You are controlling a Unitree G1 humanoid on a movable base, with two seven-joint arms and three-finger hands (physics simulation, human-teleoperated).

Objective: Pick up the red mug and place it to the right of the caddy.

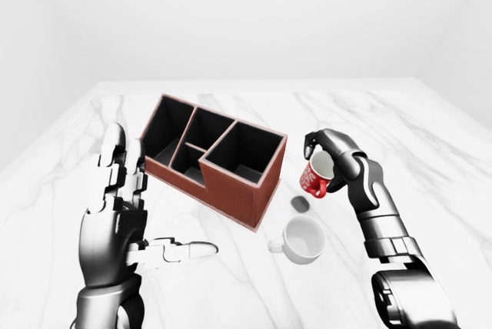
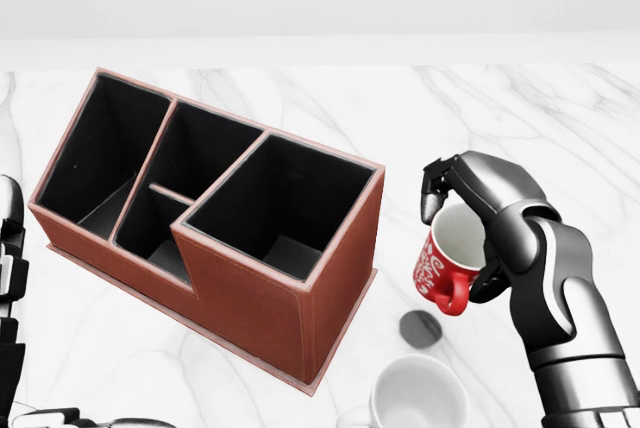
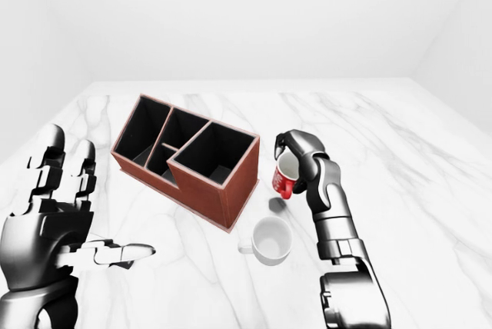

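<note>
So the right hand (image 2: 478,233) has its glossy metal fingers clamped round the red mug (image 2: 448,260), tilted and lifted off the marble table (image 1: 430,144), just right of the boxy brown leathery caddy (image 2: 270,293). A round white mug (image 1: 303,239) sits nearer. The left hand (image 1: 123,206) is spread open, holding nothing.

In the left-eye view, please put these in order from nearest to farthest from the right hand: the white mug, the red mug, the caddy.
1. Red mug: held in the right hand itself, above the table.
2. White mug: on the table, below and slightly left of the hand.
3. Caddy: to the hand's left.
</note>
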